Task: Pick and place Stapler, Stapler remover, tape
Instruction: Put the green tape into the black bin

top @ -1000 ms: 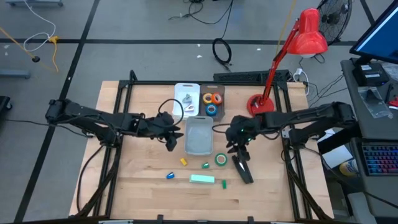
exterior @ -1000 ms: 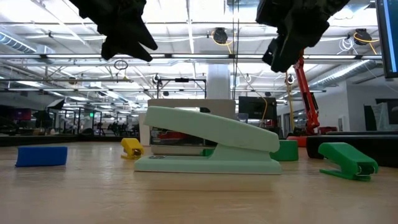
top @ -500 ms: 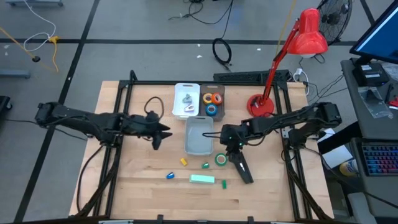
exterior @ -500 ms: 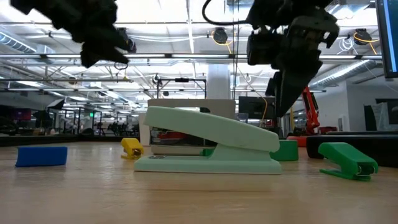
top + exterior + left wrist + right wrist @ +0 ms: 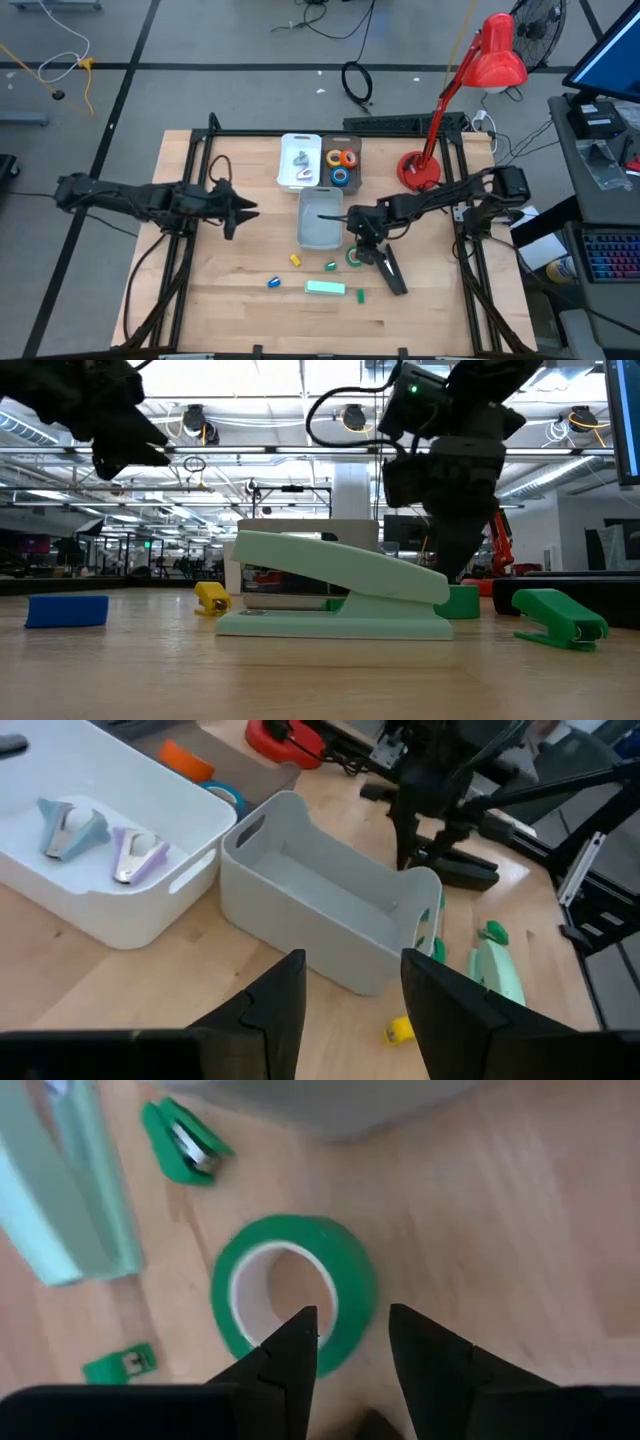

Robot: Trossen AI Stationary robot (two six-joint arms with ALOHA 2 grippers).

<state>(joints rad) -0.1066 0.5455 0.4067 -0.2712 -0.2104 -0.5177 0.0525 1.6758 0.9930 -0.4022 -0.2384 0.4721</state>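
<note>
Wooden table (image 5: 220,270): right gripper (image 5: 348,1342), part-open and empty, above green tape (image 5: 293,1295) beside grey bin (image 5: 320,220).

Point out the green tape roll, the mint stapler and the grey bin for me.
green tape roll (image 5: 352,1270): right wrist view, on its green band.
mint stapler (image 5: 340,565): low view, on its top arm.
grey bin (image 5: 300,908): left wrist view, on its side wall.

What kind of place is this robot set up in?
Most likely a robotics lab or open workshop. The low view shows a large hall with exposed ceiling trusses and strip lights; the high view shows loose cables on the floor and a computer keyboard beside the wooden table.
</note>
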